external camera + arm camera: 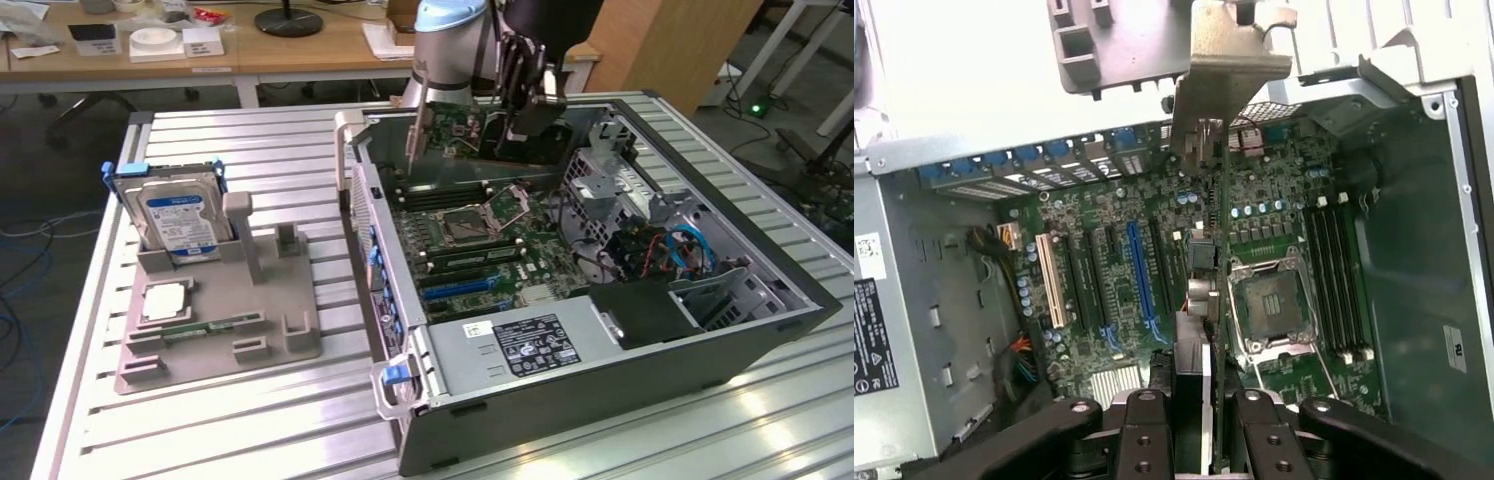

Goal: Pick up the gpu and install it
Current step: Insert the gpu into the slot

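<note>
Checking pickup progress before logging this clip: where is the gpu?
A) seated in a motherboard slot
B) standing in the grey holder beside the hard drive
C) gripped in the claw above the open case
C: the claw clamps the gpu edge-on, clear above the motherboard of the open case.

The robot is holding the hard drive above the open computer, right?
No. The gripper holds the gpu above the open computer; the wrist view shows it. The hard drive stands in the grey holder beside it.
</note>
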Controlling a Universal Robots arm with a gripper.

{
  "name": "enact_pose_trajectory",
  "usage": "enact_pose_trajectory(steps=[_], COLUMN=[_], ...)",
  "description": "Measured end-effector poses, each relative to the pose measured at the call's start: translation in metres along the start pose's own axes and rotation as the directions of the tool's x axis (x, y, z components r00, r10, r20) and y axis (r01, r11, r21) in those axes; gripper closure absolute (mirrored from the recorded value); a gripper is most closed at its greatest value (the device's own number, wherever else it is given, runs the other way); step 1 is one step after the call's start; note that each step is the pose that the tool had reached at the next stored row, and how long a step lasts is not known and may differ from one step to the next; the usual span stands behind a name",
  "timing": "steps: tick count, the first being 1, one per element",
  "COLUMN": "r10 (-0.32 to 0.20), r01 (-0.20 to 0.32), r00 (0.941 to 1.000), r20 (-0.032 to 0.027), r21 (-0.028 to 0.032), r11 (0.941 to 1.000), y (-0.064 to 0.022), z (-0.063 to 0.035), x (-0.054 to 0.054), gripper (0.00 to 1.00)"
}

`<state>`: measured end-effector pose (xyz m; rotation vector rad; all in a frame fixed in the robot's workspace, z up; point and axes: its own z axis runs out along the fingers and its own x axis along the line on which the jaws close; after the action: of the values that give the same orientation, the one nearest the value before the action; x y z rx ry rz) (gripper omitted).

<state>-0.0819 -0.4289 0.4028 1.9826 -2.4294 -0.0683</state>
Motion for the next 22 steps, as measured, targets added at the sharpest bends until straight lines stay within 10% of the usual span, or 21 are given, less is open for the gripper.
enact_pose_trajectory(steps=[9,22], r10=[-0.061,-0.151], r01=[0.061,0.15], r00=[0.9981,0.9886], r20=[-0.001,0.0016], r21=[0.0059,0.0609], r11=[0.9981,0.9868], y=[-0.0024,-0.0043], z=[0.0014,0.0062], x=[0.0,0.0002], gripper=[0.72,0.72])
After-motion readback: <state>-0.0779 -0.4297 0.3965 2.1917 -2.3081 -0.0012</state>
